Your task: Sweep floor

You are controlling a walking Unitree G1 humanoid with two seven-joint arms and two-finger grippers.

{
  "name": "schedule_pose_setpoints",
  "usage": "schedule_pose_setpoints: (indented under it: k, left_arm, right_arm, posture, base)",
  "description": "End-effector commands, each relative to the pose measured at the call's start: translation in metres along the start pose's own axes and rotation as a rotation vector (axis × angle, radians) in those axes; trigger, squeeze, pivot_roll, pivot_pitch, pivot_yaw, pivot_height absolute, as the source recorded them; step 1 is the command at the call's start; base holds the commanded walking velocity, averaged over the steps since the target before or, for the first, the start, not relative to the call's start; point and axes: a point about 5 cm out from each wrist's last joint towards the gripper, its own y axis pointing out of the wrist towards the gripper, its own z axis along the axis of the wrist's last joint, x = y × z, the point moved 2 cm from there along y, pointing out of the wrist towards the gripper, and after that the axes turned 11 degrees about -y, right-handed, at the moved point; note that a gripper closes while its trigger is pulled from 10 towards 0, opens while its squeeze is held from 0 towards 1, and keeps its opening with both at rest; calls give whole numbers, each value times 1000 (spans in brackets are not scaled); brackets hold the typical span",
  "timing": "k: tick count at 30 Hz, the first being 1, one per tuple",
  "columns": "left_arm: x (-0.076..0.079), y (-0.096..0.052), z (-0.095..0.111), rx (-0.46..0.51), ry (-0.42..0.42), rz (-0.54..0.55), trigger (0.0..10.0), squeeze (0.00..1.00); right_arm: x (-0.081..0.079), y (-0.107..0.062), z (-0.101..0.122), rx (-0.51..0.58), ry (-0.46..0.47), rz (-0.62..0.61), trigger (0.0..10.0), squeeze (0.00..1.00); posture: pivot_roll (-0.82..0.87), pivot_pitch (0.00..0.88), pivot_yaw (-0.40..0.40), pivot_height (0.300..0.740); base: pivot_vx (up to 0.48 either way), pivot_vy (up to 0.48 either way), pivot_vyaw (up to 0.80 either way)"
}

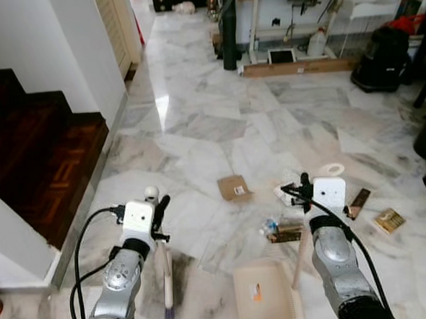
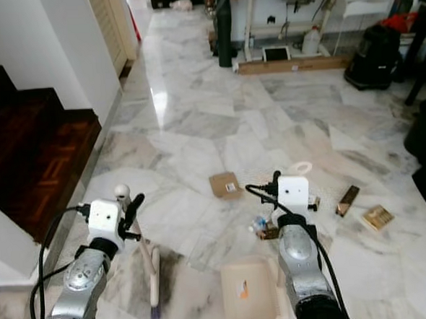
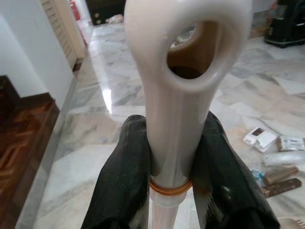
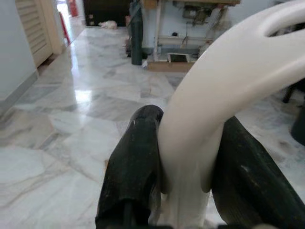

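Left end effector (image 1: 158,206) pinches the broom (image 1: 167,281); right end effector (image 1: 305,190) pinches the dustpan (image 1: 261,295) handle. Risk: scattered litter (image 1: 234,188) may skid past the pan on slick marble floor (image 1: 218,130).

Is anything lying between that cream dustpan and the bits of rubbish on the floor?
Nothing visible. Bare marble floor separates the cream plastic dustpan from the wrappers just ahead. The brown cardboard piece lies farther on.
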Motion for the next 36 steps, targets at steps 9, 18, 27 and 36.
schedule_pose_setpoints:
  k: [9,18,27,36]
  left_arm:
    - [0,3,10,44,34,-10,10000,0]
    - [0,2,9,42,33,-8,10000,0]
    - [1,2,9,44,31,-6,10000,0]
    - [0,2,10,45,31,-6,10000,0]
  right_arm:
    - [-2,5,12,41,5,7,10000,0]
    - [-2,4,11,35,5,8,10000,0]
    - [-3,5,11,32,7,11,10000,0]
    - [-3,5,11,30,6,10,10000,0]
  posture:
    - [3,0,19,740]
    - [4,3,16,740]
    - [6,5,15,740]
    - [6,13,16,740]
  base:
    - [303,-28,0]
    - [330,-302,0]
    - [333,-327,0]
    - [332,-328,0]
